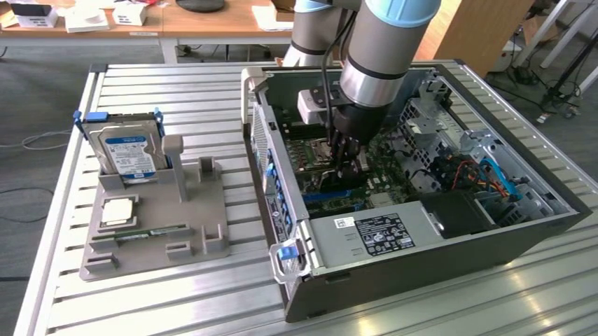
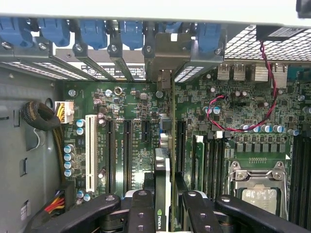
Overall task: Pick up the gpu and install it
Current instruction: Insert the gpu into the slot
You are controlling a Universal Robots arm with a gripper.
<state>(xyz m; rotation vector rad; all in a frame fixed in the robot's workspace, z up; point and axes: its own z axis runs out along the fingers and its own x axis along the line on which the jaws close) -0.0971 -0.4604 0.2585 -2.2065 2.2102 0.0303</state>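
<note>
The gpu (image 2: 163,170) stands edge-on between the dark fingers (image 2: 141,206) of my gripper (image 2: 165,201), which is shut on it. Its grey metal bracket (image 2: 167,56) lies against the rear slot openings of the case, under the blue clips. The card runs along a motherboard (image 2: 131,102) expansion slot; whether it is fully seated I cannot tell. In the exterior view, my gripper (image 1: 344,166) reaches down into the open computer case (image 1: 523,231), with the gpu (image 1: 338,183) dark beneath it.
Black expansion slots and a white one (image 2: 90,150) flank the card. The CPU socket (image 2: 257,189) and a red wire (image 2: 243,127) lie nearby. Outside the case, a grey stand (image 1: 187,241) holds a hard drive (image 1: 129,150), a memory stick (image 1: 154,231) and a chip (image 1: 117,210).
</note>
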